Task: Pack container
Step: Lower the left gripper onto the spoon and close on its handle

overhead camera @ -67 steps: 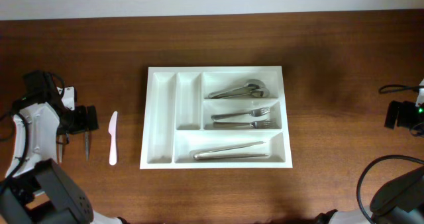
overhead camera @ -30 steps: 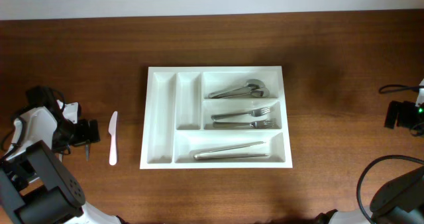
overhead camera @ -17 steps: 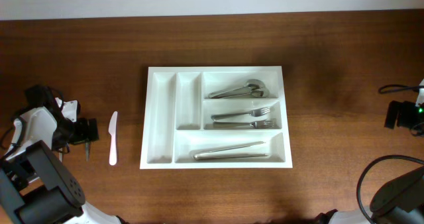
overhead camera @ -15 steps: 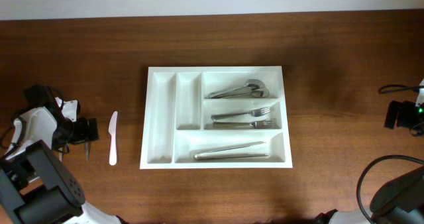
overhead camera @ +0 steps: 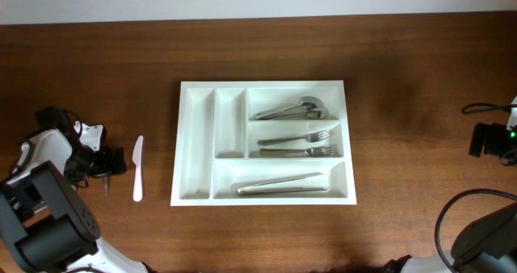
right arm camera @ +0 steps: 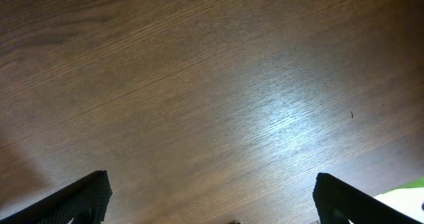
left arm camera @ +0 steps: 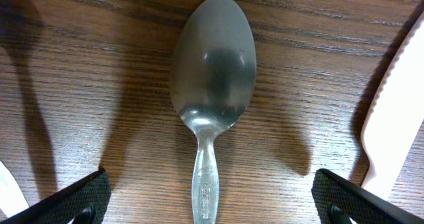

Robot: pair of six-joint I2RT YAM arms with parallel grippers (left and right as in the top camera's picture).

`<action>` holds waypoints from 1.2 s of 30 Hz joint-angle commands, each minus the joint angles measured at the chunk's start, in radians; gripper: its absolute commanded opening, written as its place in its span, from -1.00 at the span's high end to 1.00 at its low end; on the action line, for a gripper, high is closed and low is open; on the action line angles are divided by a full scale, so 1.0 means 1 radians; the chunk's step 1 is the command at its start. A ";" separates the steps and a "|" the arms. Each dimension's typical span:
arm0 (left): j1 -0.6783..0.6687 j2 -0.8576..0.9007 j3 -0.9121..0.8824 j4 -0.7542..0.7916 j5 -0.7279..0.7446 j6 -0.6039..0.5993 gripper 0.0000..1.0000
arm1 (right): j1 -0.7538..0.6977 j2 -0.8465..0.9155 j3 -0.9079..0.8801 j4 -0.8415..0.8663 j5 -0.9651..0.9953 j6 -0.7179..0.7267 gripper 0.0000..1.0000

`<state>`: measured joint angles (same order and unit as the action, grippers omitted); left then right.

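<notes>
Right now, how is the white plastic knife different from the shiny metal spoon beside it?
The white plastic knife is pale and flat-bladed; the shiny metal spoon is grey with a rounded bowl. The spoon lies between the left gripper's open fingers; the knife lies beside them. Both rest on the wooden table, outside the white plastic cutlery tray.

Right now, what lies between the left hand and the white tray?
A white plastic knife lies between the left hand and the tray, touching neither. The overhead view shows this.
</notes>
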<state>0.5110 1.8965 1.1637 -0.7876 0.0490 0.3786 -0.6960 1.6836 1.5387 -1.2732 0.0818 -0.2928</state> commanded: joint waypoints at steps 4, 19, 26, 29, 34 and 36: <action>0.002 0.018 -0.006 0.006 0.023 0.020 -0.99 | 0.002 -0.022 -0.002 0.003 -0.002 -0.006 -0.98; 0.002 0.019 -0.006 0.003 -0.012 0.020 -0.99 | 0.002 -0.022 -0.002 0.003 -0.002 -0.006 -0.98; -0.020 0.019 -0.006 0.003 -0.016 0.019 -0.98 | 0.002 -0.022 -0.002 0.003 -0.002 -0.006 -0.98; -0.043 0.019 -0.006 0.011 -0.042 0.016 -0.99 | 0.002 -0.022 -0.002 0.003 -0.002 -0.006 -0.98; -0.070 0.019 -0.006 0.017 -0.176 -0.049 -0.99 | 0.002 -0.022 -0.002 0.003 -0.002 -0.006 -0.98; -0.070 0.019 -0.006 0.014 -0.177 -0.053 -0.99 | 0.002 -0.022 -0.002 0.003 -0.002 -0.006 -0.98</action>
<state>0.4419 1.8992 1.1641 -0.7750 -0.0574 0.3550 -0.6960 1.6836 1.5387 -1.2732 0.0818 -0.2932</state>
